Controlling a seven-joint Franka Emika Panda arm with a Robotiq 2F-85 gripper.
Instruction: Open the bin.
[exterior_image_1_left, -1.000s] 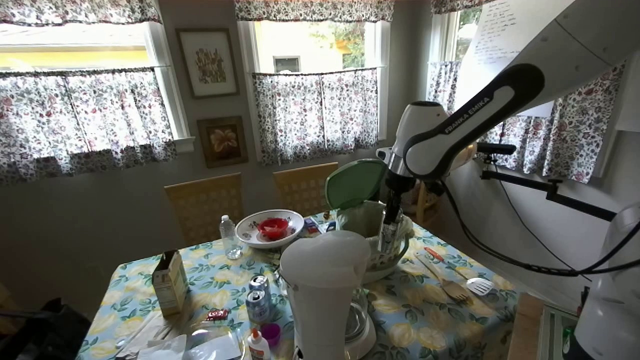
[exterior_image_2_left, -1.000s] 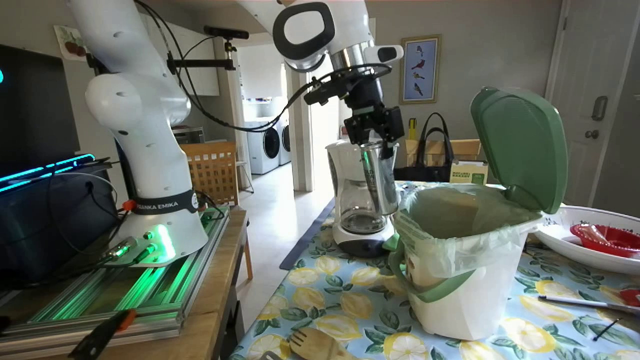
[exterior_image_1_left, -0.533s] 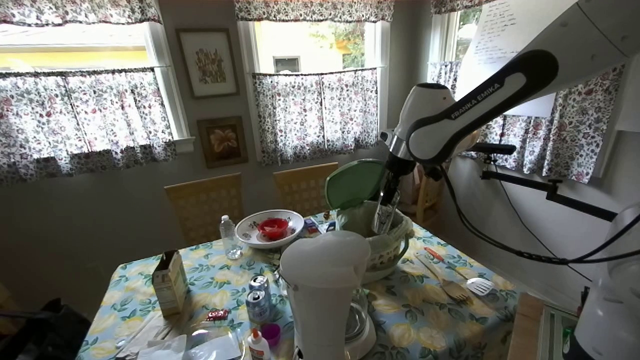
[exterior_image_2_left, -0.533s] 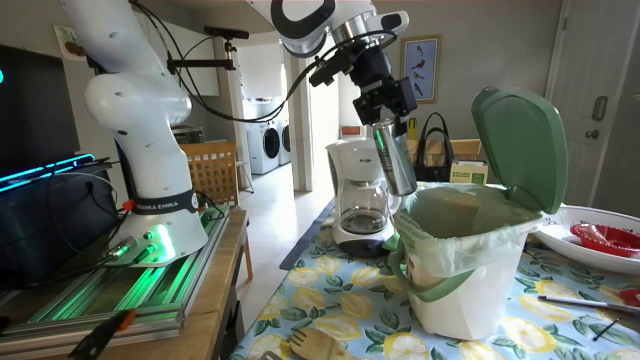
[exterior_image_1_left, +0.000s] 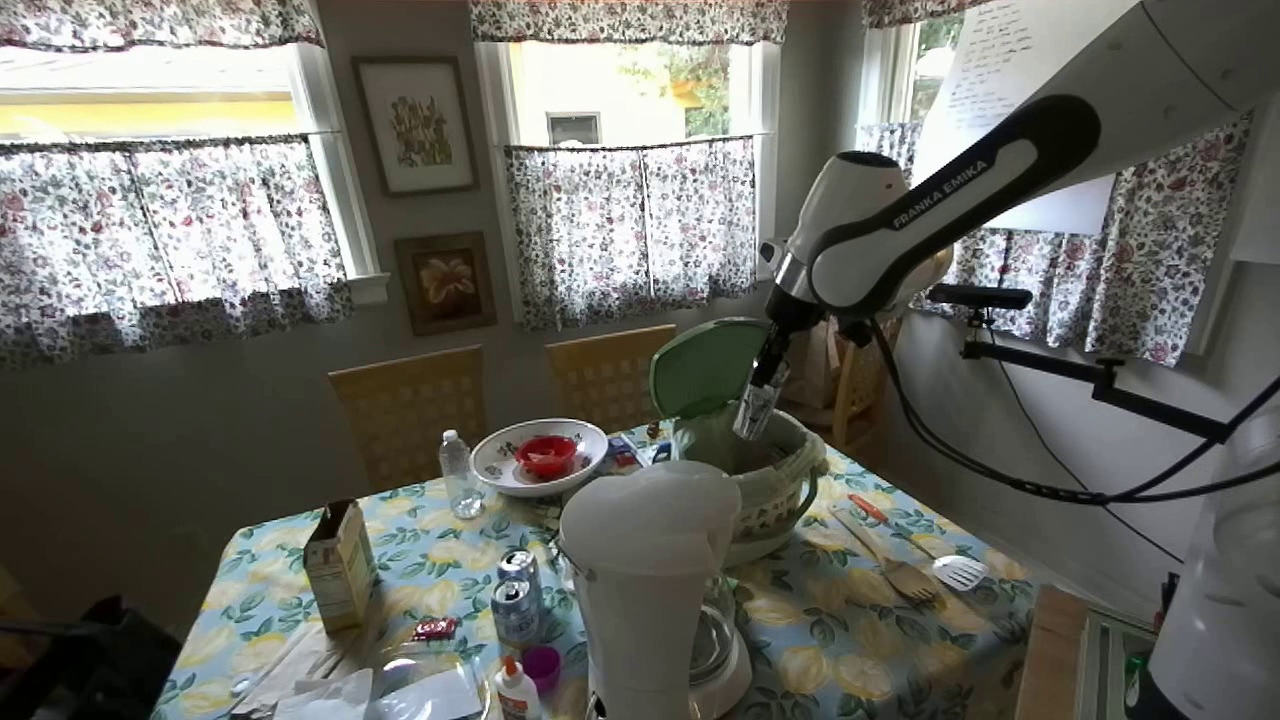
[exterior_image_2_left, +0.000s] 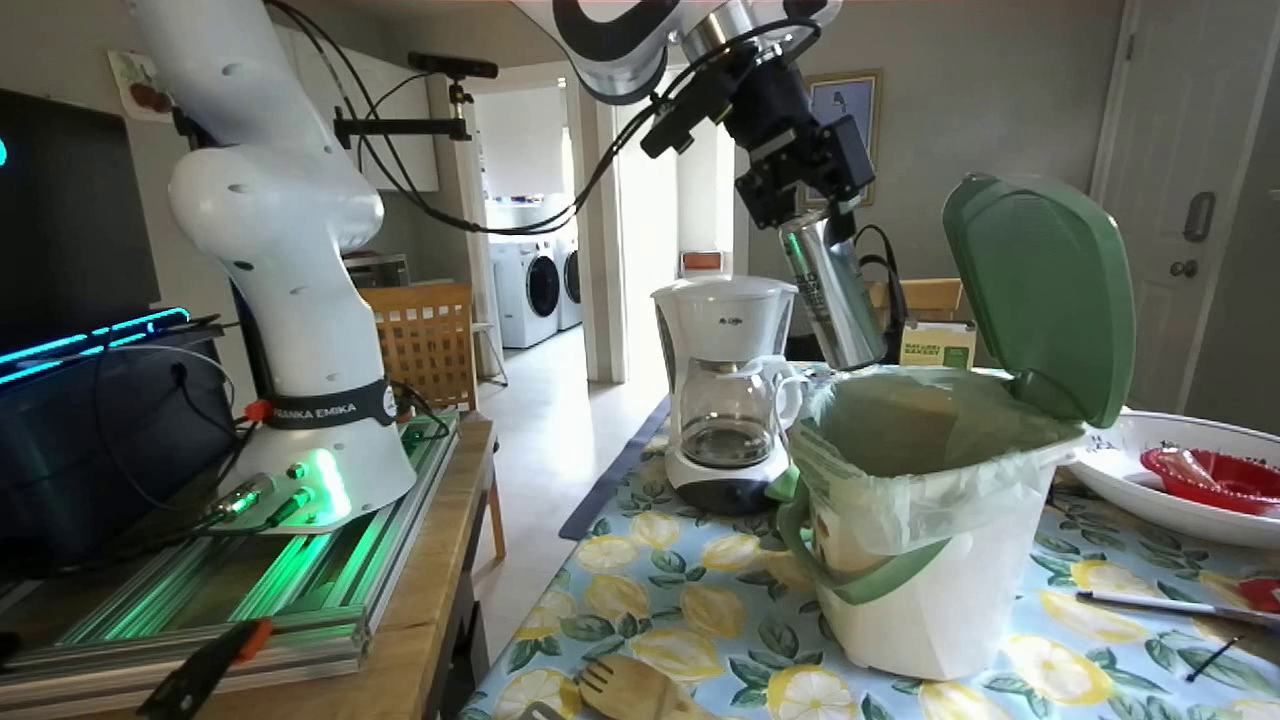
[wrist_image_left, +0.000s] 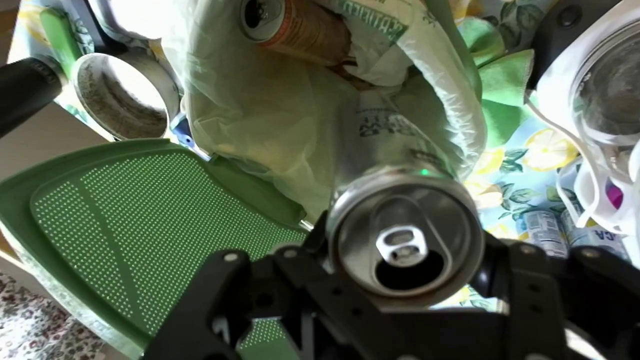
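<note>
The bin (exterior_image_2_left: 935, 600) stands open, green lid (exterior_image_2_left: 1040, 300) raised; opening appears complete, nothing left; the end effector (exterior_image_2_left: 810, 213) grips a silver can (exterior_image_2_left: 838, 300).

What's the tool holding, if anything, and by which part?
An opened silver drink can. The tool grips it by its sides, close to the top end with the drinking hole.

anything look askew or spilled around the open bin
No spill shows. Slightly odd: the liner droops unevenly down the outside of the bin, rumpled rather than level. The silver can is tilted too, but the gripper holds it.
</note>
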